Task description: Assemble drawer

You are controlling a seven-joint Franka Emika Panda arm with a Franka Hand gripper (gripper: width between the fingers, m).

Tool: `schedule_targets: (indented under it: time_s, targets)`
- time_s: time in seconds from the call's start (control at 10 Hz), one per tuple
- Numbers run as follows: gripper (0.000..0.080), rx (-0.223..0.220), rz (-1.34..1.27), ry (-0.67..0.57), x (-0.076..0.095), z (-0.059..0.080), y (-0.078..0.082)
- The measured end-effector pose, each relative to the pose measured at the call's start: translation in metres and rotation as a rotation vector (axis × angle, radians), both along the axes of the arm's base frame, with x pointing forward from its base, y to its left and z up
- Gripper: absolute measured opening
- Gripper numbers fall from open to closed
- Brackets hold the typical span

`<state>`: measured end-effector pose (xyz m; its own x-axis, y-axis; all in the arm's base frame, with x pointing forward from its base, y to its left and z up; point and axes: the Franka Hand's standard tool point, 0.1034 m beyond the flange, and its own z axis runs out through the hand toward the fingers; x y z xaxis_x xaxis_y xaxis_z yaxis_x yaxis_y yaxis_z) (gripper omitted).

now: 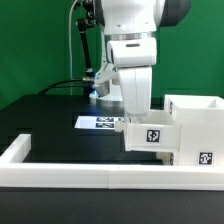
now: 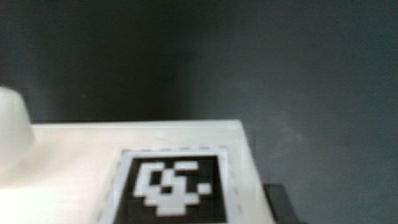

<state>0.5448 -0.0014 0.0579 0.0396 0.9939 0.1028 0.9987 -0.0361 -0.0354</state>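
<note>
The tall white drawer casing stands at the exterior view's right, with a tag low on its front. A smaller white tray box with a square tag sits against the casing's left side, above table level. My gripper comes down onto the tray's left end and looks shut on its wall; the fingertips are hidden. In the wrist view the tray's white face and tag fill the lower part, with a dark shape beside them. A second tray is shut below the first.
A long low white border wall runs along the table's front. The marker board lies flat behind the tray. Cables and a stand rise at the back. A white blurred shape shows at the wrist view's edge.
</note>
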Motion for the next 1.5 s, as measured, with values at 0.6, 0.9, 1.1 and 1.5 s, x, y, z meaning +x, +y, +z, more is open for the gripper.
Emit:
schedule_targets:
  time_s: [0.6, 0.9, 1.1, 1.5]
  targets:
    - [0.0042, 0.002, -0.016, -0.002, 0.0035, -0.0027, -0.0004]
    - [0.0042, -0.006, 0.015, -0.004, 0.0025, -0.0031, -0.0012]
    - [0.0042, -0.006, 0.009, -0.005, 0.0027, -0.0031, -0.0040]
    - [0.0042, -0.003, -0.003, 0.008, 0.0033, -0.0019, -0.0076]
